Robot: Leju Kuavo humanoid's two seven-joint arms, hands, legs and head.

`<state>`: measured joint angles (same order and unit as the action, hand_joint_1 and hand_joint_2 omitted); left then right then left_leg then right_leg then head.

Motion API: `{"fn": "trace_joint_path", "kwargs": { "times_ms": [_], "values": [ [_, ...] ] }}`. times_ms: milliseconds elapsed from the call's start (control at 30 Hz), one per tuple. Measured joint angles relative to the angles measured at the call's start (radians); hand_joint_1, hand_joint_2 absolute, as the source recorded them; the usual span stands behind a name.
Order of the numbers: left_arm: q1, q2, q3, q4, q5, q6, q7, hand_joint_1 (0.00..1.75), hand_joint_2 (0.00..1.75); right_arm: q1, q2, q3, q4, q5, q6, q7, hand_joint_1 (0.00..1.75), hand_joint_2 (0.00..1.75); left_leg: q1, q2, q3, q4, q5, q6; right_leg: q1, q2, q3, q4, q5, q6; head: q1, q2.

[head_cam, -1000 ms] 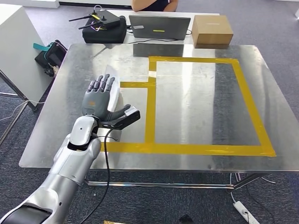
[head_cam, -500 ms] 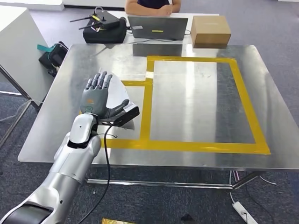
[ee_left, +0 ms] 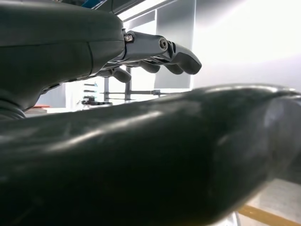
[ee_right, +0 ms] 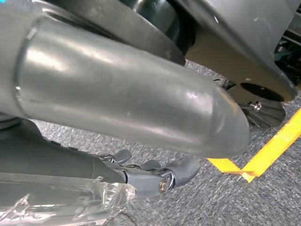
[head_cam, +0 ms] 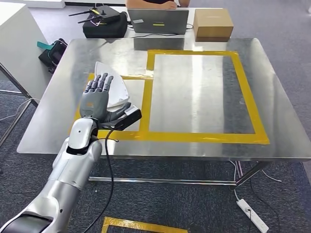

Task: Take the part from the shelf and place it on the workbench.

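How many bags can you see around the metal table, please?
2: a black bag on the far desk beside the laptop, and a dark bag with a teal strap on the floor off the table's far-left corner.

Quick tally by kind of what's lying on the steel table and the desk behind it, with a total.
White part: 1
Laptop: 1
Cardboard box: 1
Black bag: 1
Total: 4
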<state>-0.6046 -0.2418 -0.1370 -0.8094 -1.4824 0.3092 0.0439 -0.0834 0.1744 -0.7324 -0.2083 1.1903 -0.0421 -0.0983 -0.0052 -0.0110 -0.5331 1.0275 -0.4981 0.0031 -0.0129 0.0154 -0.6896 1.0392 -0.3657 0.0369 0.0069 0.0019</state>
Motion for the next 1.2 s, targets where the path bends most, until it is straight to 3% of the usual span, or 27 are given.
{"fn": "trace_joint_path", "kwargs": {
  "times_ms": [100, 133, 200, 267, 300, 333, 400, 467, 500, 533, 600, 633, 700, 767, 800, 867, 900, 967, 1033, 1100, 1133, 1167, 1200],
  "values": [
    [0.002, 0.003, 0.006, -0.002, 0.000, -0.002, 0.000, 0.00, 0.00, 0.002, -0.001, -0.002, 0.000, 0.003, 0.000, 0.005, 0.00, 0.00, -0.007, 0.001, -0.002, -0.034, 0.019, 0.006, -0.006, -0.002, -0.007, -0.015, 0.025, 0.019, -0.005, 0.000],
    [0.004, 0.004, 0.009, -0.002, 0.000, -0.003, 0.000, 0.00, 0.00, 0.003, -0.001, -0.002, 0.000, 0.004, -0.001, 0.006, 0.00, 0.00, -0.006, 0.002, -0.010, -0.037, 0.030, 0.013, -0.007, -0.003, -0.015, -0.007, 0.011, 0.024, -0.004, 0.000],
    [0.005, 0.006, 0.016, -0.002, 0.000, -0.004, 0.000, 0.00, 0.00, 0.006, -0.002, -0.003, 0.000, 0.008, -0.001, 0.007, 0.00, 0.00, -0.003, 0.004, -0.029, -0.041, 0.053, 0.024, -0.007, -0.006, -0.042, 0.071, -0.071, 0.029, -0.002, 0.000],
    [0.007, 0.010, 0.023, -0.002, 0.000, -0.004, 0.000, 0.00, 0.00, 0.005, -0.005, -0.004, 0.000, 0.012, -0.001, 0.007, 0.00, 0.00, -0.005, 0.005, -0.054, -0.040, 0.073, 0.030, -0.005, -0.007, -0.072, 0.206, -0.160, 0.032, 0.000, 0.000],
    [0.009, 0.012, 0.024, -0.002, -0.001, -0.004, 0.000, 0.00, 0.00, 0.003, -0.006, -0.004, 0.000, 0.014, -0.001, 0.007, 0.00, 0.00, -0.007, 0.006, -0.067, -0.040, 0.084, 0.030, -0.004, -0.007, -0.076, 0.255, -0.177, 0.033, -0.001, 0.000],
    [0.011, 0.014, 0.025, -0.002, -0.001, -0.004, 0.000, 0.00, 0.00, 0.002, -0.007, -0.004, 0.000, 0.015, -0.001, 0.008, 0.00, 0.00, -0.008, 0.006, -0.081, -0.039, 0.095, 0.030, -0.002, -0.007, -0.064, 0.274, -0.172, 0.032, -0.001, 0.000],
    [0.014, 0.019, 0.026, -0.002, -0.001, -0.003, 0.000, 0.00, 0.00, 0.001, -0.010, -0.005, 0.000, 0.017, -0.001, 0.008, 0.00, 0.00, -0.009, 0.006, -0.106, -0.038, 0.115, 0.027, 0.001, -0.007, 0.014, 0.205, -0.129, 0.027, -0.001, 0.000],
    [0.014, 0.022, 0.029, -0.002, -0.002, -0.003, 0.000, 0.00, 0.00, -0.004, -0.014, -0.005, 0.000, 0.019, -0.002, 0.007, 0.00, 0.00, -0.011, 0.006, -0.125, -0.036, 0.134, 0.020, 0.005, -0.007, 0.124, 0.062, -0.126, 0.021, -0.001, 0.000],
    [0.014, 0.024, 0.031, -0.003, -0.002, -0.002, 0.000, 0.00, 0.00, -0.006, -0.014, -0.006, 0.000, 0.020, -0.001, 0.006, 0.00, 0.00, -0.012, 0.006, -0.130, -0.036, 0.143, 0.015, 0.007, -0.006, 0.157, 0.010, -0.135, 0.017, -0.002, 0.000],
    [0.014, 0.026, 0.033, -0.003, -0.002, -0.002, 0.000, 0.00, 0.00, -0.008, -0.015, -0.007, -0.001, 0.021, -0.001, 0.005, 0.00, 0.00, -0.013, 0.006, -0.133, -0.036, 0.152, 0.010, 0.010, -0.005, 0.172, -0.018, -0.145, 0.012, -0.002, 0.000],
    [0.015, 0.030, 0.037, -0.003, -0.003, -0.002, 0.001, 0.00, 0.00, -0.007, -0.017, -0.009, -0.001, 0.022, -0.001, 0.004, 0.00, 0.00, -0.012, 0.006, -0.137, -0.038, 0.165, -0.002, 0.010, -0.006, 0.162, -0.026, -0.132, -0.002, 0.000, 0.000],
    [0.016, 0.033, 0.040, -0.003, -0.003, -0.002, 0.002, 0.00, 0.00, -0.007, -0.019, -0.010, -0.001, 0.022, 0.000, 0.004, 0.00, 0.00, -0.011, 0.006, -0.143, -0.032, 0.155, -0.008, 0.008, -0.006, 0.155, -0.027, -0.123, -0.011, -0.001, 0.000],
    [0.018, 0.042, 0.047, -0.003, -0.003, -0.002, 0.007, 0.00, 0.00, -0.008, -0.021, -0.011, -0.001, 0.023, 0.000, 0.004, 0.00, 0.00, -0.007, 0.005, -0.167, 0.030, 0.081, -0.022, 0.004, -0.008, 0.136, -0.031, -0.097, -0.024, -0.005, 0.000],
    [0.022, 0.054, 0.055, -0.003, -0.003, -0.002, 0.013, 0.00, 0.00, -0.006, -0.022, -0.013, -0.001, 0.024, 0.000, 0.003, 0.00, 0.00, -0.001, 0.005, -0.200, 0.158, -0.014, -0.034, 0.003, -0.009, 0.107, -0.031, -0.073, -0.027, -0.008, 0.000],
    [0.027, 0.061, 0.061, -0.003, -0.003, -0.002, 0.015, 0.00, 0.00, -0.004, -0.022, -0.015, -0.001, 0.024, 0.000, 0.003, 0.00, 0.00, 0.002, 0.006, -0.209, 0.215, -0.036, -0.038, 0.003, -0.009, 0.092, -0.030, -0.062, -0.026, -0.008, 0.000],
    [0.037, 0.072, 0.074, -0.003, -0.003, -0.003, 0.017, 0.00, 0.00, -0.002, -0.023, -0.019, -0.001, 0.025, 0.000, 0.002, 0.00, 0.00, 0.007, 0.006, -0.189, 0.247, -0.017, -0.041, 0.003, -0.010, 0.063, -0.030, -0.039, -0.023, -0.009, 0.000],
    [0.040, 0.076, 0.080, -0.003, -0.003, -0.003, 0.018, 0.00, 0.00, -0.002, -0.024, -0.020, -0.001, 0.026, 0.000, 0.002, 0.00, 0.00, 0.010, 0.006, -0.153, 0.213, 0.008, -0.042, 0.003, -0.010, 0.049, -0.029, -0.027, -0.020, -0.009, 0.000],
    [0.041, 0.084, 0.094, -0.005, -0.002, -0.006, 0.026, 0.00, 0.00, -0.002, -0.027, -0.022, -0.002, 0.027, 0.000, 0.001, 0.00, 0.00, 0.013, 0.005, -0.044, 0.078, 0.021, -0.040, 0.004, -0.009, 0.027, -0.028, -0.007, -0.012, -0.008, 0.000],
    [0.047, 0.094, 0.114, -0.008, -0.002, -0.009, 0.044, 0.00, 0.00, -0.002, -0.029, -0.025, -0.002, 0.028, -0.001, -0.002, 0.00, 0.00, 0.009, 0.004, 0.023, -0.027, 0.005, -0.028, 0.004, -0.008, 0.015, -0.030, 0.015, 0.001, -0.008, 0.000],
    [0.065, 0.112, 0.140, -0.005, -0.003, -0.012, 0.068, 0.00, 0.00, 0.002, -0.031, -0.029, -0.002, 0.030, -0.002, -0.004, 0.00, 0.00, 0.003, 0.006, 0.021, -0.048, 0.012, -0.008, -0.001, -0.007, 0.008, -0.039, 0.037, 0.013, -0.008, 0.000],
    [0.077, 0.121, 0.157, 0.000, -0.003, -0.012, 0.080, 0.00, 0.00, 0.006, -0.031, -0.030, -0.002, 0.031, -0.002, -0.005, 0.00, 0.00, 0.002, 0.009, 0.014, -0.050, 0.022, 0.002, -0.004, -0.007, 0.003, -0.037, 0.032, 0.018, -0.009, 0.000],
    [0.090, 0.132, 0.176, 0.007, -0.003, -0.011, 0.089, 0.00, 0.00, 0.011, -0.031, -0.032, -0.002, 0.032, -0.002, -0.006, 0.00, 0.00, 0.002, 0.012, 0.006, -0.051, 0.033, 0.012, -0.005, -0.007, -0.008, -0.019, 0.007, 0.021, -0.007, 0.000],
    [0.102, 0.144, 0.197, 0.015, -0.003, -0.007, 0.094, 0.00, 0.00, 0.016, -0.031, -0.035, -0.002, 0.034, -0.002, -0.007, 0.00, 0.00, 0.003, 0.014, -0.005, -0.052, 0.045, 0.019, -0.005, -0.008, -0.023, 0.023, -0.038, 0.023, -0.006, 0.000]
  ]
}}
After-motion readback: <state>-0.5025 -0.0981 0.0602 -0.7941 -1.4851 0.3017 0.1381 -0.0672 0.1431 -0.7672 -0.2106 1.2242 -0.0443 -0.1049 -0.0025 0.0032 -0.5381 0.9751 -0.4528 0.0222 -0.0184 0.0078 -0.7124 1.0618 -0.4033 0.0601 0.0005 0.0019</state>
